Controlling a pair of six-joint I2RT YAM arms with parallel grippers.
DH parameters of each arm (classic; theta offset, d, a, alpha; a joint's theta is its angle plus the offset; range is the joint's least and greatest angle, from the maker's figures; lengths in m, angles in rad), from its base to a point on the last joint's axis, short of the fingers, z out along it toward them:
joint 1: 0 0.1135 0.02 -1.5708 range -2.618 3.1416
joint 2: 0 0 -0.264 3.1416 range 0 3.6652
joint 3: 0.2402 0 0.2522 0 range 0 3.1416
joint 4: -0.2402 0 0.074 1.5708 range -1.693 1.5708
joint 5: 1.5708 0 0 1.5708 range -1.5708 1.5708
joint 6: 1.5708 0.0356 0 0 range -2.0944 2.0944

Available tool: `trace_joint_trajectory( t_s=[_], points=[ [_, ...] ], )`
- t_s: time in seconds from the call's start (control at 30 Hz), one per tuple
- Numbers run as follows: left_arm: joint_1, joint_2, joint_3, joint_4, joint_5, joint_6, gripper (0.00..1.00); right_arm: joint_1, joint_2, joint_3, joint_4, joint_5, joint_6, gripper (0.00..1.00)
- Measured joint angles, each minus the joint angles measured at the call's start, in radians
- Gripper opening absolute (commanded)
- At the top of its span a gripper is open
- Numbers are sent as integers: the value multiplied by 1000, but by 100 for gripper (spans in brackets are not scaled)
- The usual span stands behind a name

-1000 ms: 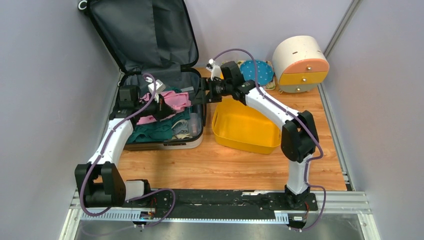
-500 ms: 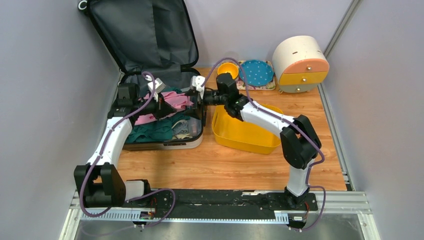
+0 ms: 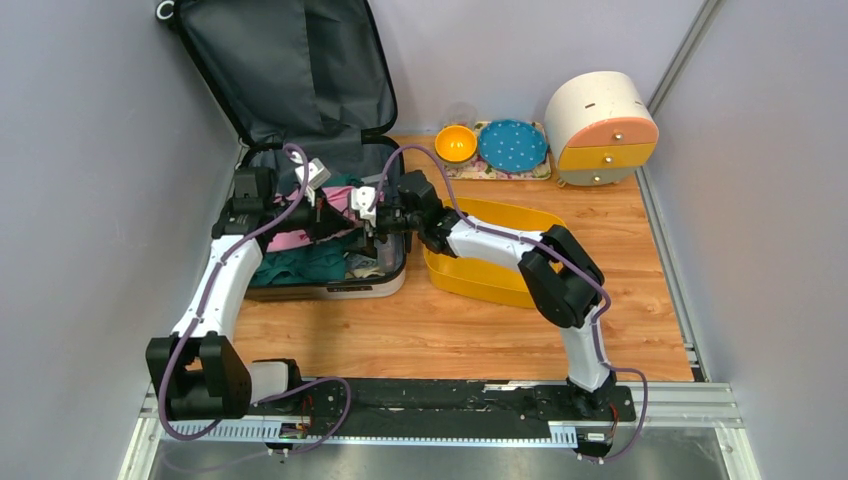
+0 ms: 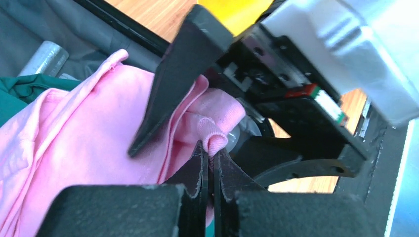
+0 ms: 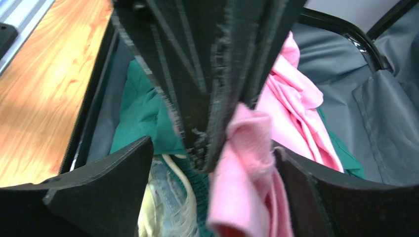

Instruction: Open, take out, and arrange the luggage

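Luggage (image 3: 340, 289): left rear of the bench (image 3: 440, 330), lid swung up against the back wall, shell full of clothes. The opening step looks done; you're in the take-out step.
Left end effector (image 4: 211, 159): pressed together, pinching a fold of the pink garment (image 4: 89, 143) and holding it lifted above the pile, which gives the other arm an edge to take.
Right end effector (image 5: 212, 148): spread wide, fingers on either side of that pinched fold and of the left fingertips. Nothing gripped yet.
Why this pose: reads like a handover or a two-point hold, so the garment can come out spread rather than bunched.
Green garment (image 5: 141, 113): underneath in the shell, not touched.
Yellow bin (image 3: 490, 275): just right of the luggage, likely drop spot.
Next: you need to close the right on cloth only, beside the left tips, not on them.
Risk: fingers clash; the fold is small and could slip.
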Motion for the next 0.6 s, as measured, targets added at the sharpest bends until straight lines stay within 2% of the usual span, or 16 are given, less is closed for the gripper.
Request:
trace_joint_trajectory(
  t_s=[0.03, 0.07, 0.13, 0.17, 0.2, 0.23, 0.27, 0.3, 0.33, 0.37, 0.5, 0.6],
  points=[
    [0, -5, 0, -7, 3, 3, 0, 2, 13, 9, 12, 13, 4, 77],
    [0, -11, 0, -17, 5, 8, 0, 4, 21, 15, 21, 24, 7, 67],
    [0, -25, 0, -31, 14, 19, 0, 5, 27, 19, 42, 47, 11, 56],
    [0, -33, 0, -37, 19, 22, 5, 5, 29, 19, 55, 60, 17, 43],
    [0, -42, 0, -42, 21, 24, 26, 5, 29, 19, 71, 69, 22, 37],
    [0, -50, 0, -38, 17, 27, 34, 5, 29, 19, 80, 64, 24, 32],
    [2, -55, 5, -21, 7, 26, 41, 5, 29, 19, 88, 66, 31, 21],
    [6, -62, 10, -15, -3, 17, 50, 8, 29, 19, 92, 68, 32, 16],
    [12, -72, 13, -9, -10, 5, 54, 10, 29, 19, 98, 75, 35, 12],
    [27, -85, 13, -5, -12, -12, 57, 10, 29, 19, 106, 86, 38, 0],
    [124, -156, 15, 29, -42, -57, 60, -5, 29, 25, 104, 111, 47, 0],
    [209, -202, 16, 21, -71, -25, 60, -20, 29, 45, 100, 126, 72, 0]
  ],
)
